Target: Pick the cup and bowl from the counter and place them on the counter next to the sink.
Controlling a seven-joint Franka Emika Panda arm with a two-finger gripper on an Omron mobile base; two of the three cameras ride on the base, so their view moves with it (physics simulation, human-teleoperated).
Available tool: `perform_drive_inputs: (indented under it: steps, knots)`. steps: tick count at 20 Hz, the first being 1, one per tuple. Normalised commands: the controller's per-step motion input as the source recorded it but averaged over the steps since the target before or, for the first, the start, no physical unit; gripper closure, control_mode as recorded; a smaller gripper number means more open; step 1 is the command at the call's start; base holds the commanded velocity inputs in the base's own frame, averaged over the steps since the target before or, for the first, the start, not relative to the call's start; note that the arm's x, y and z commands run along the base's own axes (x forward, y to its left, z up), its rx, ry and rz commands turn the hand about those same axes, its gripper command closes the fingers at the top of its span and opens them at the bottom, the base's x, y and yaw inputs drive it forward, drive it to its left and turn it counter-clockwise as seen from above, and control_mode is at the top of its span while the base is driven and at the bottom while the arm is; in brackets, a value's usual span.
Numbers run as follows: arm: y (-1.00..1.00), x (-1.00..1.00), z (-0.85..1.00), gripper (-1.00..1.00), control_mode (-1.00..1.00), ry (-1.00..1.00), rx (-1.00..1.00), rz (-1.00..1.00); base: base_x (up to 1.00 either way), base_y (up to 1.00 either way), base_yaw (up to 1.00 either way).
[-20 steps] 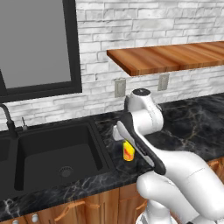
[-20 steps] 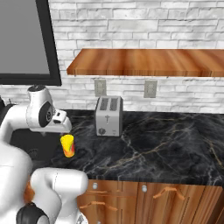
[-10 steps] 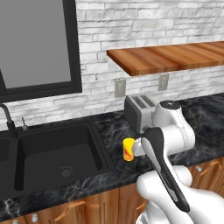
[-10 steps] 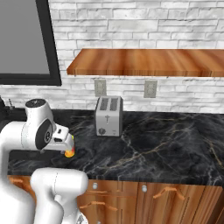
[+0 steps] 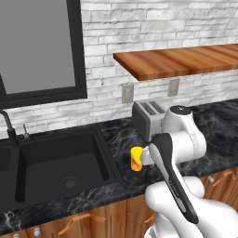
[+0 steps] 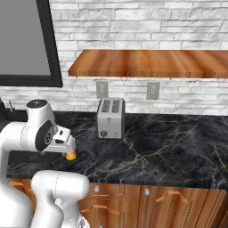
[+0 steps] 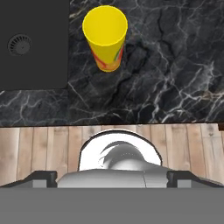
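The yellow-orange cup [image 5: 136,158] stands upright on the black marble counter [image 5: 122,181], just right of the sink [image 5: 56,165]. In the hand view the cup [image 7: 106,36] sits near the top, beside the sink's basin [image 7: 39,65]. My gripper [image 7: 112,176] is open and holds nothing; its fingertips [image 7: 42,176] are spread wide, well back from the cup. From the right base view the cup [image 6: 70,155] peeks out under my hand. The bowl is out of view.
A silver toaster [image 5: 147,119] stands against the brick wall behind the cup, also seen as the toaster [image 6: 110,118]. A dark faucet [image 5: 6,123] rises at the sink's far left. A wooden shelf [image 6: 151,63] hangs above. Bare counter [image 6: 169,151] stretches to the right.
My arm has come down to the cup's height, to its right in the left base view. The cup has stayed in place beside the sink. The gripper has stayed open.
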Motion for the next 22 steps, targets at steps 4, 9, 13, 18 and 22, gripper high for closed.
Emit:
perform_drive_inputs:
  steps: [4, 9, 13, 18, 22]
  knots:
    - [0.0, 0.0, 0.0, -1.0, 1.0, 0.0, 0.0, 0.0, 0.0, 0.0, 0.0]
    - [0.0, 0.0, 0.0, -1.0, 1.0, 0.0, 0.0, 0.0, -0.77, 0.0, -0.03]
    - [0.0, 0.0, 0.0, -1.0, 1.0, 0.0, 0.0, 0.0, -1.0, 0.0, -0.09]
    - [0.0, 0.0, 0.0, -1.0, 1.0, 0.0, 0.0, 0.0, -0.82, 0.0, 0.0]
    - [0.0, 0.0, 0.0, -1.0, 1.0, 0.0, 0.0, 0.0, -0.45, 0.46, 0.51]
